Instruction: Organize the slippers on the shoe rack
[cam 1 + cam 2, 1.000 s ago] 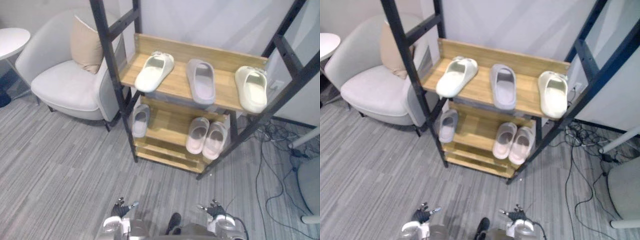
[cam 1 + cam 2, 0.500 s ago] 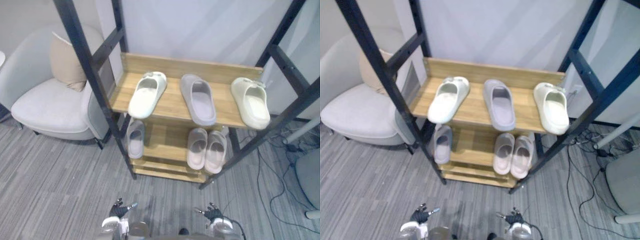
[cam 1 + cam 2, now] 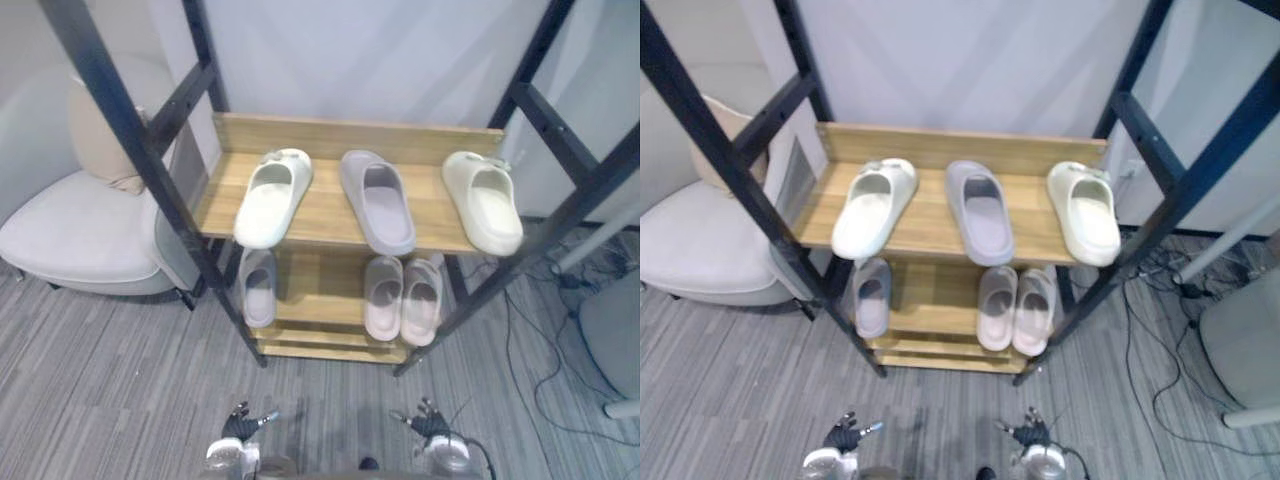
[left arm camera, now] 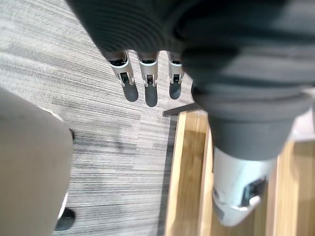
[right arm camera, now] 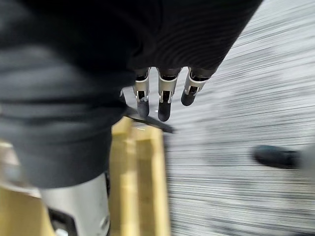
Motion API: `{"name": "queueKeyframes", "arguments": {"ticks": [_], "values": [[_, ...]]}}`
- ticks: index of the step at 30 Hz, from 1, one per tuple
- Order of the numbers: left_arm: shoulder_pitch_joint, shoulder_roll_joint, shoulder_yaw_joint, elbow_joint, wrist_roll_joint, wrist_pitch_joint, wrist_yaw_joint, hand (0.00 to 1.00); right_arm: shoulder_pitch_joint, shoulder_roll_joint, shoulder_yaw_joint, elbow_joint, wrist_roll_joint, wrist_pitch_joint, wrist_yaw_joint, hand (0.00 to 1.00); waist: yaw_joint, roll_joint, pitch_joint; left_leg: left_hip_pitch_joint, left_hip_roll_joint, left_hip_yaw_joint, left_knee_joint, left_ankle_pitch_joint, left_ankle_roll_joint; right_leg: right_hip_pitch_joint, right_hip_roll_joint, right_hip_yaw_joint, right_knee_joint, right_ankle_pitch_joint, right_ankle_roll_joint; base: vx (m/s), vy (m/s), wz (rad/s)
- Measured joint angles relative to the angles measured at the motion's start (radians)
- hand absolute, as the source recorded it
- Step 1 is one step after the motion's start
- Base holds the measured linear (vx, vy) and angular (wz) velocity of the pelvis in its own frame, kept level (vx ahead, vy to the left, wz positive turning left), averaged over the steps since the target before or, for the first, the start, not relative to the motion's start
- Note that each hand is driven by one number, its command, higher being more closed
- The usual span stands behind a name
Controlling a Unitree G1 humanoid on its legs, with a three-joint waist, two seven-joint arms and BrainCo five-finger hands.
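My left hand (image 3: 241, 424) and right hand (image 3: 431, 424) hang at 7 and 5 o'clock of the head view, fingers straight and slack, holding nothing. The shoe rack (image 3: 322, 214) stands at 12 o'clock. Its upper shelf carries a tilted cream slipper (image 3: 272, 197) at 10 o'clock, a grey slipper (image 3: 377, 201) at centre and a second cream slipper (image 3: 483, 200) at 2 o'clock; its lower shelf carries a lone grey slipper (image 3: 257, 287) and a pink pair (image 3: 385, 298) side by side.
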Motion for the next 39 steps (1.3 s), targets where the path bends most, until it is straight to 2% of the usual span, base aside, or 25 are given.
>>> {"name": "queueKeyframes", "arguments": {"ticks": [1,5,8,13,18,23,28,32,39], "values": [[0.0,0.003,-0.008,-0.003,0.012,0.0,0.002,0.0,0.033,-0.001,0.0,-0.109,-0.028,-0.008,-0.003,0.0,-0.001,-0.004,-0.002,-0.001,-0.003,0.004,-0.005,0.003,0.006,-0.007,-0.001,0.01,0.0,0.006,0.002,-0.08,0.01,-0.18],[0.013,0.015,-0.015,-0.023,0.015,-0.002,0.005,0.0,0.115,-0.001,0.0,-0.341,-0.077,-0.013,-0.004,0.0,-0.006,-0.025,-0.008,-0.001,-0.009,0.006,-0.032,0.021,0.009,-0.03,-0.005,0.022,0.0,0.019,0.003,-0.09,0.001,-0.07],[0.017,0.018,-0.02,-0.024,0.022,-0.002,0.01,0.0,0.165,0.0,-0.001,-0.54,-0.116,-0.02,-0.005,0.0,-0.01,-0.027,-0.008,-0.001,-0.011,0.018,-0.036,0.025,0.01,-0.039,-0.007,0.033,-0.001,0.028,0.004,-0.08,-0.003,-0.14],[0.019,0.025,-0.03,-0.026,0.033,-0.002,0.009,0.0,0.17,0.002,-0.004,-0.723,-0.154,-0.053,-0.021,0.0,-0.02,-0.028,-0.008,-0.002,-0.017,0.029,-0.068,0.048,0.009,-0.061,-0.01,0.043,-0.001,0.04,0.006,-0.06,-0.009,-0.09],[0.023,0.028,-0.03,-0.034,0.033,-0.003,0.007,0.0,0.157,0.001,-0.009,-0.835,-0.192,-0.083,-0.03,0.0,-0.02,-0.03,-0.006,-0.003,-0.017,0.029,-0.069,0.047,0.009,-0.063,-0.01,0.044,-0.001,0.04,0.007,0.0,0.0,0.0],[0.028,0.035,-0.03,-0.046,0.034,-0.019,-0.011,0.0,0.066,-0.008,-0.008,-0.852,-0.192,-0.093,-0.049,0.0,-0.018,-0.039,-0.002,-0.021,-0.021,0.028,-0.066,0.048,0.01,-0.08,-0.012,0.05,0.0,0.042,0.009,0.0,0.0,0.0],[0.028,0.035,-0.03,-0.05,0.033,-0.021,-0.014,0.0,-0.059,-0.063,0.0,-0.851,-0.173,-0.093,-0.054,0.0,-0.014,-0.041,0.003,-0.037,-0.028,0.012,-0.064,0.05,0.014,-0.084,-0.018,0.037,0.0,0.042,0.01,0.0,0.001,0.07],[0.026,0.035,-0.042,-0.062,0.033,-0.022,-0.017,0.0,-0.171,-0.099,0.006,-0.836,-0.141,-0.093,-0.054,0.0,0.006,-0.044,0.006,-0.042,-0.028,-0.004,-0.064,0.051,0.016,-0.082,-0.017,0.027,0.0,0.042,0.01,-0.01,-0.013,0.1],[0.026,0.037,-0.047,-0.081,0.029,-0.023,-0.019,0.0,-0.378,-0.163,0.034,-0.649,-0.102,-0.086,-0.061,0.0,0.016,-0.058,0.017,-0.073,-0.038,-0.033,-0.053,0.057,0.023,-0.095,-0.022,-0.001,0.0,0.042,0.01,-0.03,-0.012,0.12]]}}
